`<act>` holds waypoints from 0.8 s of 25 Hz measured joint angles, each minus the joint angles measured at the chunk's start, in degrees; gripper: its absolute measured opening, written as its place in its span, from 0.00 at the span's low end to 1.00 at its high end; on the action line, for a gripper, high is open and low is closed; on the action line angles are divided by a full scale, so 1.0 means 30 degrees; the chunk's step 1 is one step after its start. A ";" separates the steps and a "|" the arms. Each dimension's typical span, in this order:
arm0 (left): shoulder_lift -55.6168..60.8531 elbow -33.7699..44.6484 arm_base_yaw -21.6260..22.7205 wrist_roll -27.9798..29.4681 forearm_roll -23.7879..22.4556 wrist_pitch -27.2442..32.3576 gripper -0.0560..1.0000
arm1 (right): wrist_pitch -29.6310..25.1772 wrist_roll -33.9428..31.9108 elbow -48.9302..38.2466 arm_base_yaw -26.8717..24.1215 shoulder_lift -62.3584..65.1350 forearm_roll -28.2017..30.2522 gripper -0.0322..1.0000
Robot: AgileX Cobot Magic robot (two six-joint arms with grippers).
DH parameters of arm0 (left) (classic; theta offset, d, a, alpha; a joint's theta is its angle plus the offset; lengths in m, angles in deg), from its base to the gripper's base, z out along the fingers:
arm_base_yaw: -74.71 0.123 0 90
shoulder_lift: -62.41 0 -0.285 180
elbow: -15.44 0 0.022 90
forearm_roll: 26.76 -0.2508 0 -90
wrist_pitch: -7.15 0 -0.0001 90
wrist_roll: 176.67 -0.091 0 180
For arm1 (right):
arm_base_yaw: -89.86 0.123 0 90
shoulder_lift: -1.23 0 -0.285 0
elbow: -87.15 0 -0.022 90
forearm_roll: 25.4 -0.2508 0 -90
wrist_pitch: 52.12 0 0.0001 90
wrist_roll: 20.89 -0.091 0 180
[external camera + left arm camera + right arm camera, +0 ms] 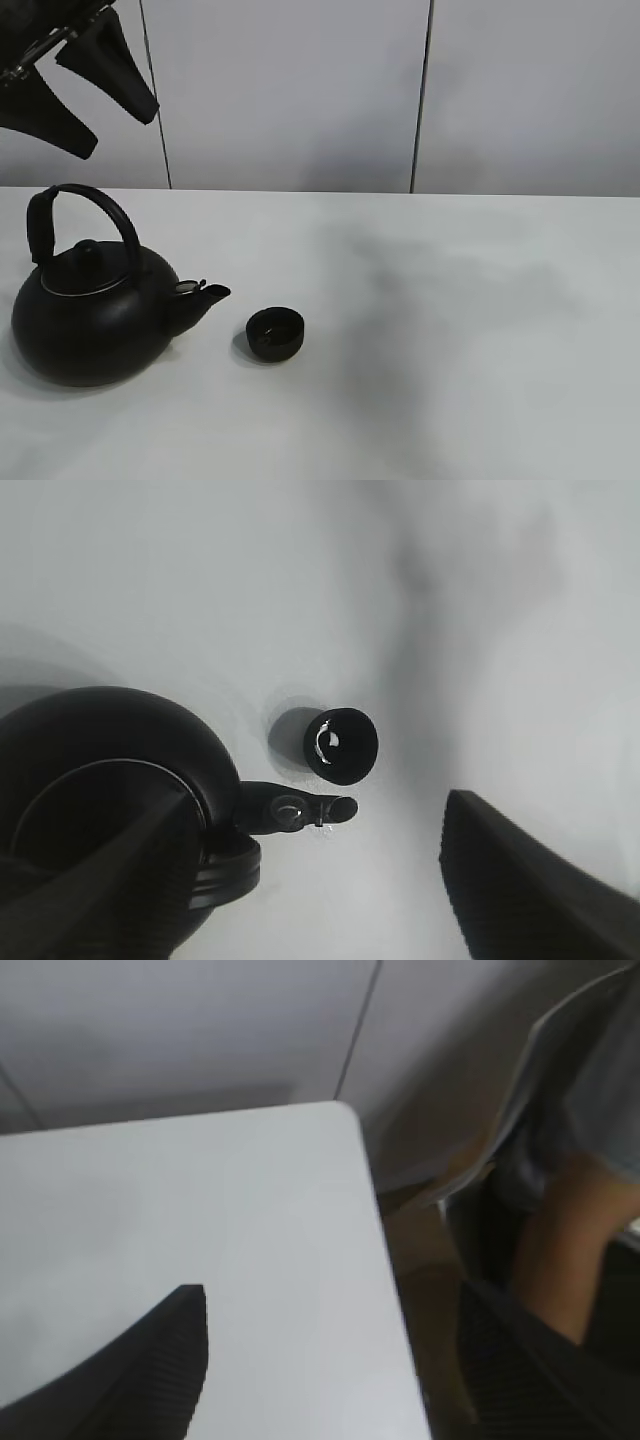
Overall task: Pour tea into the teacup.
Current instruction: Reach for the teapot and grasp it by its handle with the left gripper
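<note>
The small black teacup (275, 333) stands on the white table (450, 330), just right of the spout of the big black kettle (90, 315), with a small gap between them. The kettle stands upright with its arched handle up. My left gripper (118, 132) hangs open and empty high above the kettle at the top left. In the left wrist view the teacup (340, 745) and kettle (110, 790) lie far below the open gripper (320, 810). A glint shows inside the cup. No tea stream is visible. My right gripper (335, 1300) is open, empty, and out of the exterior view.
The right wrist view shows the table's corner (340, 1120) and edge, with a seated person's leg (570, 1250) and a chair beyond it. A pale panelled wall (300, 90) stands behind the table.
</note>
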 joint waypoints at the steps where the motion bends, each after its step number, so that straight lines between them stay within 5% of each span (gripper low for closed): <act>1: 0.0000 0.0000 0.0000 0.0000 0.0000 0.0000 0.52 | -0.0143 0.0327 0.0000 -0.0555 0.0863 0.0000 0.50; 6: 0.0000 0.0000 0.0000 0.0000 0.0000 0.0000 0.52 | -0.1225 0.1713 0.0000 -0.1712 0.6315 -0.0653 0.50; 13: 0.0000 0.0000 0.0000 0.0000 0.0000 0.0000 0.52 | -0.2337 0.2873 -0.1483 0.0388 1.4305 -0.4070 0.50; 20: 0.0000 0.0000 0.0000 0.0000 0.0000 -0.0017 0.52 | -0.4098 0.3513 -0.7050 0.1272 2.1194 -0.6929 0.50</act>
